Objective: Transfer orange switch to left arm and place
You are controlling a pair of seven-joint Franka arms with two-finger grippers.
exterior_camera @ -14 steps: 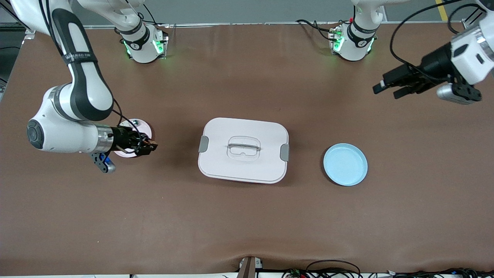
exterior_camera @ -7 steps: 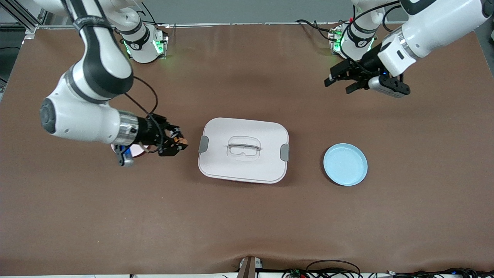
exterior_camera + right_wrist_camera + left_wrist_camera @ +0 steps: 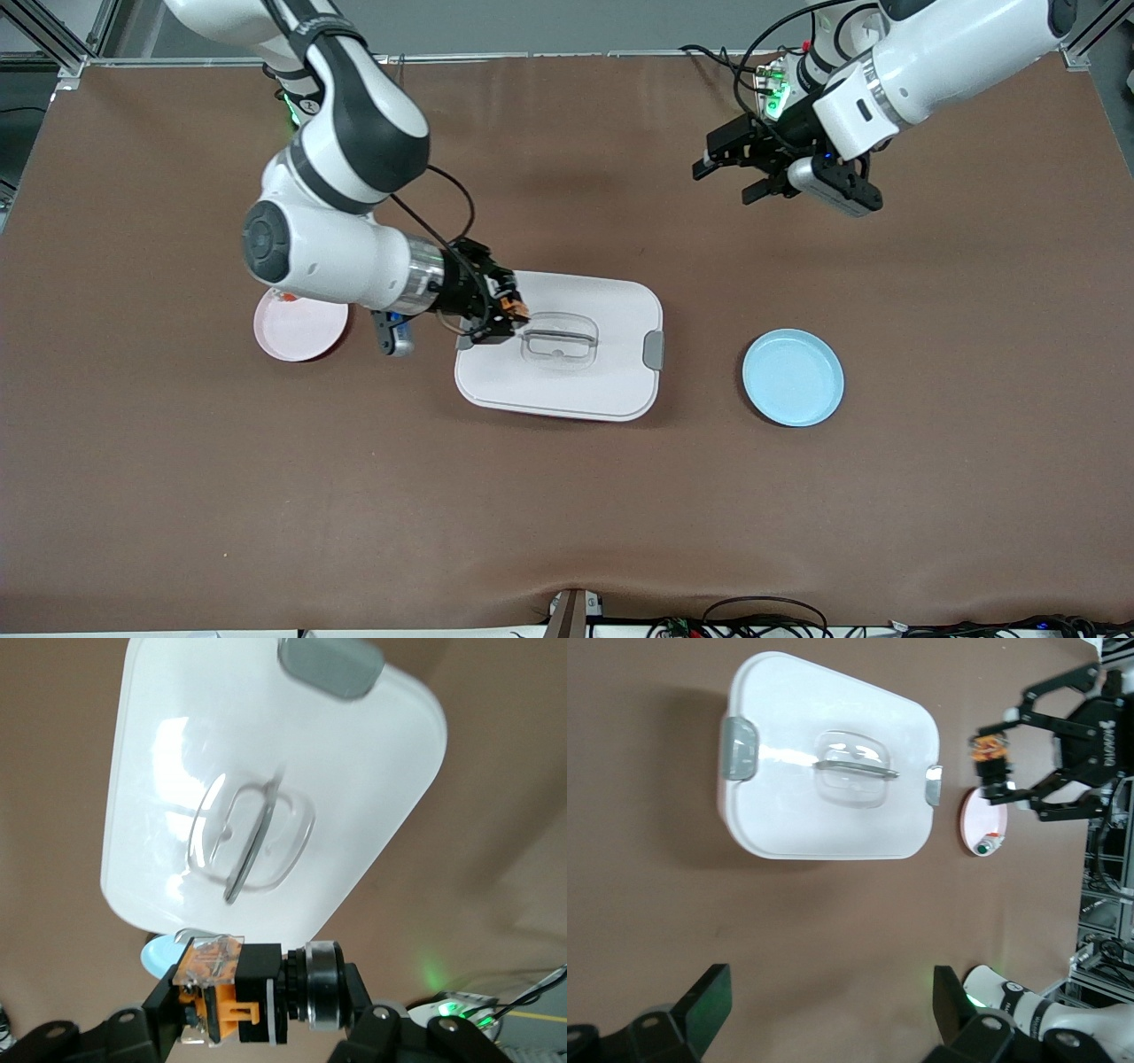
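the right gripper (image 3: 507,315) is over the box (image 3: 576,372), above the end of its lid toward the right arm's end of the table, and its jaws are closed on the orange switch (image 3: 512,307). the switch is in the air, just beside the clear handle (image 3: 559,338). the left gripper (image 3: 731,177) is over bare table (image 3: 567,496) with jaws wide and nothing between them. a pink plate (image 3: 299,328) carries a small part, probably white and green (image 3: 983,847). a blue plate (image 3: 793,377) lies toward the left arm's end.

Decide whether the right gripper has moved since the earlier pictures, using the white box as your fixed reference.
Yes. The right gripper, shut on the orange switch, has travelled from above the pink plate to over the box, at its right-arm end.
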